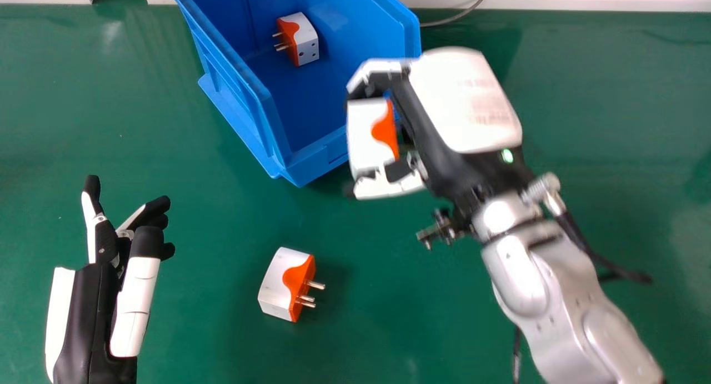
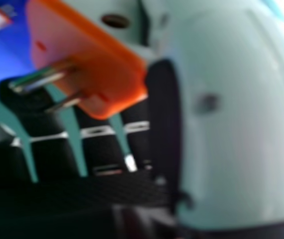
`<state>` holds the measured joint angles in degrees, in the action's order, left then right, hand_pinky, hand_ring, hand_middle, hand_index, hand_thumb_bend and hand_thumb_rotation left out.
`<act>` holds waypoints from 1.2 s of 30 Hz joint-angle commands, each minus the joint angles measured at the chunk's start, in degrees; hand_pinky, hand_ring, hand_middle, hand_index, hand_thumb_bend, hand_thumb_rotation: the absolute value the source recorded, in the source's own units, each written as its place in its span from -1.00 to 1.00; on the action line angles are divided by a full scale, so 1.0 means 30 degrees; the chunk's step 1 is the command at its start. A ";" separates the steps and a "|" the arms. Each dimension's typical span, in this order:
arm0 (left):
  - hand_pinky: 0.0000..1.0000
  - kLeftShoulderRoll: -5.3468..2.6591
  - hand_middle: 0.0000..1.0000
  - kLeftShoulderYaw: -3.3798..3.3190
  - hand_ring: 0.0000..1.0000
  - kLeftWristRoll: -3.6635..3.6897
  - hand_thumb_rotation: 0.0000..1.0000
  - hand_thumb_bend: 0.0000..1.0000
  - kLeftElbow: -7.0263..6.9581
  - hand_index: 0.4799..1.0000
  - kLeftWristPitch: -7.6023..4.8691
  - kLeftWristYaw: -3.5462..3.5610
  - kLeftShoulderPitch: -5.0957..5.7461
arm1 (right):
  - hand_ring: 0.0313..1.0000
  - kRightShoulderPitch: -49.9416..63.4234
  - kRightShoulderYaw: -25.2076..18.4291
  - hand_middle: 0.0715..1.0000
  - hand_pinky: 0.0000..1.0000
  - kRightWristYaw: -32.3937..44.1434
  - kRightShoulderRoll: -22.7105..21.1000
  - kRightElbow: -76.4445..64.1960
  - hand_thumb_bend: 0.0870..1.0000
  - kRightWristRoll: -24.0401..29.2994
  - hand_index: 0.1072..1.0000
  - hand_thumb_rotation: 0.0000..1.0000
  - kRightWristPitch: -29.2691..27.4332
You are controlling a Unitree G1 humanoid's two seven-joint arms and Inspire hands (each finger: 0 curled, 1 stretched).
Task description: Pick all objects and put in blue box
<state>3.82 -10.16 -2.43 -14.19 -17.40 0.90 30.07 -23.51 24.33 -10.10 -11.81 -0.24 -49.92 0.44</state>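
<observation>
R hand [image 1: 464, 100]: white-and-orange block-shaped plastic plug adapter [image 1: 364, 134] clamped betw. thumb & fingers, by near rim of blue open-top plastic box [image 1: 316, 109].
Est. handling: light, rigid, slightly slippery; grip opp. white sides, keep metal prongs [image 2: 42, 77] free. 2nd adapter [image 1: 306, 38] in box; 3rd adapter [image 1: 278, 284] on green table [image 1: 194, 328], same hold. L hand [image 1: 91, 312]: fingers apart, head view lower L.

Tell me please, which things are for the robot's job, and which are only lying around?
For the job:
blue box
adapter inside it
adapter in right hand
adapter on green table

Only lying around:
grey cable by the box
</observation>
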 commanded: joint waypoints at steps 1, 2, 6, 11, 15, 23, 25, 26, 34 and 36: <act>0.53 0.0085 0.71 0.0000 0.70 -0.0303 1.00 0.87 -0.0435 0.60 -0.0136 -0.0109 0.0114 | -0.86 -0.2058 -0.0106 -0.76 -0.92 -0.1002 0.0420 0.1610 -0.11 0.0185 -0.19 -0.74 -0.0948; 0.53 0.0068 0.71 0.0017 0.70 -0.0338 1.00 0.87 -0.0458 0.60 -0.0127 -0.0131 0.0130 | -0.86 -0.2547 -0.0048 -0.76 -0.92 -0.1231 0.0513 0.2336 -0.11 0.0225 -0.19 -0.74 -0.1238; 0.53 0.0038 0.71 0.0041 0.70 -0.0398 1.00 0.87 -0.0496 0.60 -0.0089 -0.0186 0.0188 | -0.85 -0.5030 0.0171 -0.78 -0.90 -0.1586 0.1117 0.5876 -0.12 0.0442 -0.19 -0.72 -0.2151; 0.53 0.0003 0.71 0.0071 0.70 -0.0456 1.00 0.86 -0.0632 0.60 0.0014 -0.0212 0.0253 | -0.82 -0.8086 0.0500 -0.73 -0.87 -0.1868 0.2017 0.9962 -0.12 0.0386 -0.19 -0.72 -0.2374; 0.53 -0.0050 0.71 0.0139 0.70 -0.0488 1.00 0.85 -0.0794 0.60 0.0073 -0.0231 0.0367 | -0.86 -1.0691 0.0893 -0.80 -0.90 -0.2512 0.2978 1.4191 -0.12 0.0346 -0.19 -0.71 -0.2457; 0.53 -0.0128 0.71 0.0254 0.70 -0.0563 1.00 0.80 -0.1176 0.59 0.0178 -0.0256 0.0651 | -0.38 -1.4029 0.1383 -0.28 -0.51 -0.2816 0.4027 1.9942 -0.12 0.0591 -0.17 -0.71 -0.1948; 0.53 -0.0126 0.71 0.0253 0.70 -0.0555 1.00 0.80 -0.1227 0.59 0.0175 -0.0243 0.0715 | -0.26 -1.4385 0.1397 -0.17 -0.40 -0.2834 0.4200 2.0531 -0.12 0.0764 -0.15 -0.71 -0.1745; 0.53 -0.0123 0.71 0.0248 0.70 -0.0530 1.00 0.80 -0.1241 0.59 0.0174 -0.0227 0.0735 | -0.25 -1.4505 0.1426 -0.16 -0.39 -0.2889 0.4265 2.0748 -0.11 0.0798 -0.15 -0.71 -0.1661; 0.53 -0.0033 0.70 0.0147 0.70 -0.0280 1.00 0.81 -0.1398 0.59 0.0244 -0.0034 0.0861 | -0.21 -1.4637 0.2190 -0.13 -0.34 -0.3765 0.4446 2.1344 -0.09 0.0603 -0.13 -0.93 -0.1221; 0.54 -0.0004 0.71 0.0112 0.70 -0.0257 1.00 0.80 -0.1361 0.59 0.0242 -0.0003 0.0849 | -0.19 -1.4630 0.2455 -0.10 -0.31 -0.3709 0.4299 2.1266 -0.09 0.0486 -0.14 -0.94 -0.1316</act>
<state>3.48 -9.45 -3.75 -16.94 -16.52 0.83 32.28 -63.21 31.30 -19.52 1.56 64.84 -48.04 -3.11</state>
